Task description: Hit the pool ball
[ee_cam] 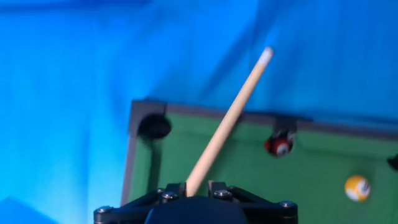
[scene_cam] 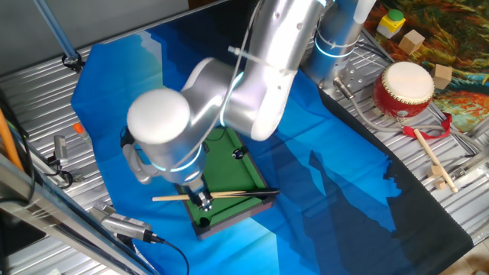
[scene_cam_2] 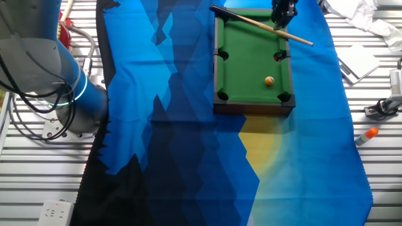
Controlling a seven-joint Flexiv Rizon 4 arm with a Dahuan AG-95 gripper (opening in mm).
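One two-finger gripper point(scene_cam_2: 284, 14) was clamped on a slim wooden cue stick point(scene_cam_2: 260, 25), fingers closed around the shaft well away from its butt end; in the hand view the shaft point(ee_cam: 227, 124) ran up and away from between the fingers, pale tip out past the far rail. Stick lay tilted across one end of the small green-felt pool table with dark wooden rails point(scene_cam_2: 251, 63), overhanging both long rails.

Tiny orange-yellow pool ball with a pale spot point(scene_cam_2: 269, 80) sat on the felt, well apart from the gripper, toward the opposite end of the table and near a corner pocket. In the hand view it point(ee_cam: 357, 187) lay to the right of the stick, not touching it.

Tiny red ball point(ee_cam: 279, 145) sat against the far rail, right of the shaft. Table rested on a blue cloth point(scene_cam_2: 169, 94).
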